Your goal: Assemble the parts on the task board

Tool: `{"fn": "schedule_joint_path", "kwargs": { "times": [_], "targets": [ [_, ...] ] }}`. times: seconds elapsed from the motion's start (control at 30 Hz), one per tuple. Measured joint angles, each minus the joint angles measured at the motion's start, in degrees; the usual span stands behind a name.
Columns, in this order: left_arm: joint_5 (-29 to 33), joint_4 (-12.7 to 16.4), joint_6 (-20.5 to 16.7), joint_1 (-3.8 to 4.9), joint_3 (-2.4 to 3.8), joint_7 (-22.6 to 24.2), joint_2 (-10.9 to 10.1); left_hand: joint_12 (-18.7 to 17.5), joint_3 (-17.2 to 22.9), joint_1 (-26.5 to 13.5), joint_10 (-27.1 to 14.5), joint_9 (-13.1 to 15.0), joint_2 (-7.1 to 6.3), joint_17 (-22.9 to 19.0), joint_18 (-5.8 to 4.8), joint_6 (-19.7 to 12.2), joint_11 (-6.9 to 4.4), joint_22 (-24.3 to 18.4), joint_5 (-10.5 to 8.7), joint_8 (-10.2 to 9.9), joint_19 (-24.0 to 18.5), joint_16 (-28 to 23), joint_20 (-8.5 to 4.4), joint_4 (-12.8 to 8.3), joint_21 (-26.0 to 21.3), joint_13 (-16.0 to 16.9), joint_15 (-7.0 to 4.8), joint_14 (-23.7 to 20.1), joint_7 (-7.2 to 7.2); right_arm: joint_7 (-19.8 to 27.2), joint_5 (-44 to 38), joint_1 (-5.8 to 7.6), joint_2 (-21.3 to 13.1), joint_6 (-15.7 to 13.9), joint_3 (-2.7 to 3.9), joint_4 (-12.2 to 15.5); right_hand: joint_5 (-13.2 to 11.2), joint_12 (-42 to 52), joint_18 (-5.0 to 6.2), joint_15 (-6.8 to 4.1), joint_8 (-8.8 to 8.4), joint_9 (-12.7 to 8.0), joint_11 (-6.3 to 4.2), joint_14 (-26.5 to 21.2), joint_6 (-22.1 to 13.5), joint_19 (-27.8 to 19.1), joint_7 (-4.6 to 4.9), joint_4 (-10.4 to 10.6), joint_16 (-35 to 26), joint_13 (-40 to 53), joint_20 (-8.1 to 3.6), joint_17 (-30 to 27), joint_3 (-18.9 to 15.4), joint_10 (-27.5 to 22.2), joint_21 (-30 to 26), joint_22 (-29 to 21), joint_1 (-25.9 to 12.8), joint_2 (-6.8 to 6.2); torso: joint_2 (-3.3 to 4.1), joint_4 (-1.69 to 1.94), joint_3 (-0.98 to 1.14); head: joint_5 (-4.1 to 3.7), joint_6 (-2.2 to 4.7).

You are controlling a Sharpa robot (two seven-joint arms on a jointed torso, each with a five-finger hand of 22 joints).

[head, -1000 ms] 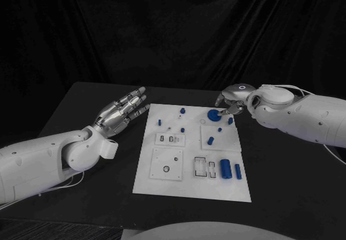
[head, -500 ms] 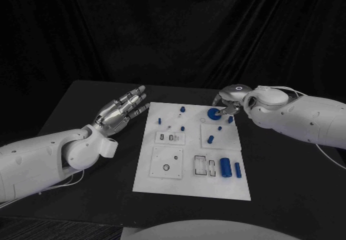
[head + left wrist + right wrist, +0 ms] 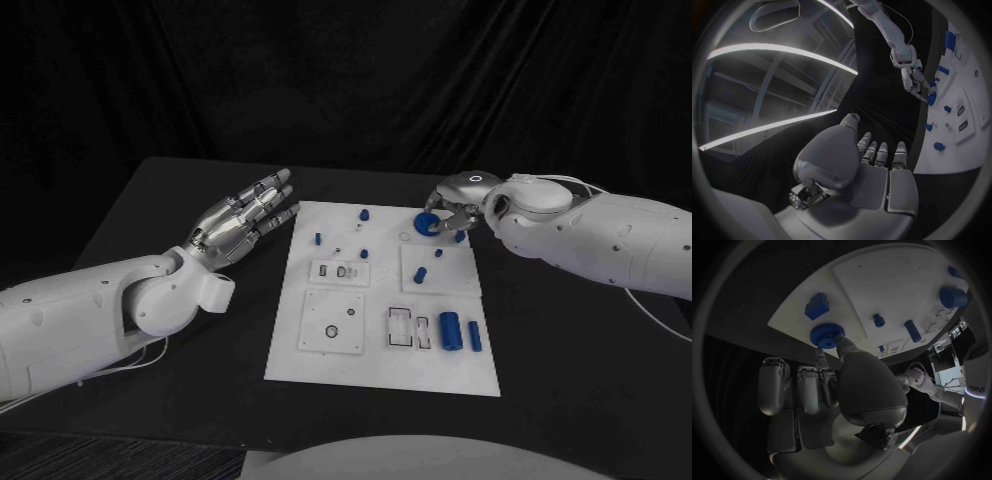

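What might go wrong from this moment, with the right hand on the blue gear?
1. The right hand pinches the blue gear at its rim only, so it may slip or tilt.
2. The gear sits near the task board edge; a drop could roll off.
3. A small blue peg stands close by and could be knocked.

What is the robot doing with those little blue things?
It is putting small blue parts together on a white task board. Its right hand is at the far end of the board, pinching a round blue gear between its fingertips. Its left hand is open beside the board, holding nothing. More blue parts, like two cylinders, wait on the board.
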Motion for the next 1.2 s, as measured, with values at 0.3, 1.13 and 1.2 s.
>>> {"fn": "schedule_joint_path", "kwargs": {
  "times": [0.3, 1.13, 1.2],
  "targets": [
    [0.0, -0.1, 0.26, -0.07, 0.0, -0.19, 0.02, 0.0, 0.0, 0.0, 0.0, 0.0, 0.0, 0.0, 0.0, 0.0, 0.0, 0.0, 0.0, 0.0, 0.0, 0.0, 0.0, 0.0, 0.0, 0.0, 0.0, 0.0, 0.0, 0.05, 0.2, -0.45, 0.47, 0.31, 0.24, -0.8, 3.21, 0.0, 0.0, 0.42, 0.28, 1.3, 0.08, 0.01, 0.46, -0.52, 0.25, -0.33, 0.0, 0.0, 0.1, 0.0, 0.35, 0.06, -0.74, -0.01, -0.23, -0.21, 0.01, -0.05, 0.0, -0.01, -0.19],
    [-0.01, 0.02, 0.55, -0.12, 0.0, -0.51, -0.3, 0.21, 0.16, 0.22, 0.0, -0.01, 0.22, -0.03, 0.0, 0.0, 0.0, -0.04, 0.0, 0.0, 0.0, 0.0, 0.0, -0.16, 0.0, -0.01, 0.41, 0.01, 0.0, 1.78, 1.21, 0.2, -1.21, -2.77, -0.07, 3.7, 22.18, 0.0, 0.0, 0.2, 4.23, 3.02, -0.27, 0.22, 2.44, -0.33, -0.24, -4.75, 0.0, -0.01, -0.56, -0.01, 5.39, -0.02, -1.38, 0.03, 2.22, -0.93, -0.02, -0.02, -0.04, 0.44, -0.64],
    [-0.01, 0.01, 0.55, -0.12, 0.0, -0.52, -0.3, 0.21, 0.16, 0.22, 0.0, -0.01, 0.22, -0.03, 0.0, 0.0, 0.0, -0.05, 0.0, 0.0, 0.0, 0.0, 0.0, -0.16, 0.0, -0.01, 0.41, 0.01, 0.0, 1.87, 1.76, 1.07, -1.46, -2.82, -0.06, 5.11, 22.2, 0.0, 0.0, 0.2, 4.24, 3.02, -0.27, 0.22, 2.44, -0.33, -0.25, -4.66, 0.0, -0.01, -0.56, -0.01, 5.48, -0.02, -1.23, 0.03, 2.06, -0.84, -0.03, -0.02, -0.04, 0.48, -0.67]
  ]
}}
